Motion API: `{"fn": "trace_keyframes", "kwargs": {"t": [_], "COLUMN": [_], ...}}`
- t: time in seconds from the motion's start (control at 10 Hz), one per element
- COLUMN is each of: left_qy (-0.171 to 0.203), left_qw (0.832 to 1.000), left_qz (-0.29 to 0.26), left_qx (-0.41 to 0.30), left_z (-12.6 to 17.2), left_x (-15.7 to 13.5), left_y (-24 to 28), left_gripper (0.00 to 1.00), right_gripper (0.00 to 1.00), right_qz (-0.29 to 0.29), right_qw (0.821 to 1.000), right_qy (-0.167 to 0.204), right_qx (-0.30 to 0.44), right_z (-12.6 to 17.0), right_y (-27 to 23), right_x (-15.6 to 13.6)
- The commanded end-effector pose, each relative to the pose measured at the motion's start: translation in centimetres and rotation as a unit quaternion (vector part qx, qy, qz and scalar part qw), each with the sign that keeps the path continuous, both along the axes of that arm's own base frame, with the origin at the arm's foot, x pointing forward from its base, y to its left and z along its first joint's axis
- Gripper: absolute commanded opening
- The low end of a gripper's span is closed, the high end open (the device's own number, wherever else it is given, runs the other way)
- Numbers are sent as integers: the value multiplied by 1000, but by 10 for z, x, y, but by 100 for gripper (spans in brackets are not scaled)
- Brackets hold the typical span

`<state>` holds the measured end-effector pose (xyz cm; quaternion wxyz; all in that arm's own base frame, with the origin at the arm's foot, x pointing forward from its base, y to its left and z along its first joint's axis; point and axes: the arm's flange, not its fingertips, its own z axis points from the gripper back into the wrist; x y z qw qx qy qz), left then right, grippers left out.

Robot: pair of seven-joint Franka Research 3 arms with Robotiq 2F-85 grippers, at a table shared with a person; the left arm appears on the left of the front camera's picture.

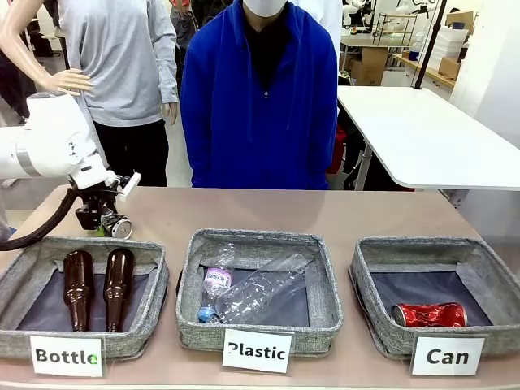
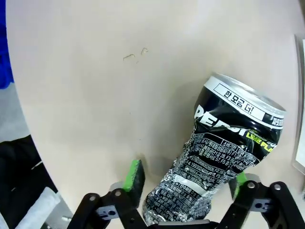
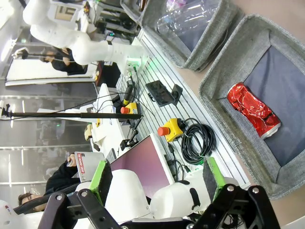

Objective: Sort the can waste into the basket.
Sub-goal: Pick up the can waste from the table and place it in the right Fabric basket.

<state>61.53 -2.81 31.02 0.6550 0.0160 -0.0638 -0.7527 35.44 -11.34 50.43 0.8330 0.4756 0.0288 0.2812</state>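
- Your left gripper (image 2: 187, 183) stands low over the table (image 2: 95, 95) behind the "Bottle" basket (image 1: 24, 272); in the left wrist view its green pads (image 2: 135, 174) flank the crumpled lower end of the dark and silver can (image 2: 224, 152)
- The jaws read as clamped on that can; the near pad looks a shade off the metal, so I judge the grip taken but not proven
- The can lies on the table, well apart from the "Can" basket (image 1: 479, 256), which sits at the far right of the row
- Its long axis runs up and to the right in the wrist view: silver top at the far end, away from the fingers; crushed base at the pincer
- You hold it by the weak, narrow end, so expect the heavier top to sag or swing; lift slowly and straight, and check that it comes up with you before you travel
- Carry it high enough to pass over the "Plastic" basket (image 1: 325, 292) and its rims
- The red can (image 1: 429, 314) already lies in the "Can" basket, on its side, long axis left to right in the front view; release beside it, low
- Your right gripper (image 3: 157, 183) is spread wide and holds nothing
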Motion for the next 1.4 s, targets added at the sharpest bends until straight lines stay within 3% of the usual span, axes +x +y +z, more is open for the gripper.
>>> {"fn": "trace_keyframes", "kwargs": {"t": [0.0,0.2,0.3,0.4,0.5,0.7,0.9,1.0,1.1,1.3], "left_qy": [0,-6,-9,-13,-23,-33,19,3,-25,-65], "left_qw": [1000,1000,1000,999,999,990,958,941,929,909], "left_qz": [7,6,13,23,41,127,241,278,296,324], "left_qx": [-11,-13,-15,-18,-21,-53,-156,-194,-223,-254], "left_z": [5,10,12,15,23,68,151,177,191,185], "left_x": [-1,-4,-6,-7,-9,-24,-86,-127,-173,-262], "left_y": [-1,0,1,2,5,21,51,62,70,62], "left_gripper": [0,0,13,3,0,0,4,4,4,4], "right_gripper": [100,100,100,100,100,100,100,100,100,100], "right_qz": [9,9,9,9,9,9,9,9,9,9], "right_qw": [1000,1000,1000,1000,1000,1000,1000,1000,1000,1000], "right_qy": [-5,-5,-5,-5,-5,-5,-5,-5,-5,-5], "right_qx": [-1,-1,-1,-1,-1,-1,-1,-1,-1,-1], "right_z": [2,2,2,2,2,2,2,2,2,2], "right_y": [-1,-1,-1,-1,-1,-1,-1,-1,-1,-1], "right_x": [0,0,0,0,0,0,0,0,0,0]}}
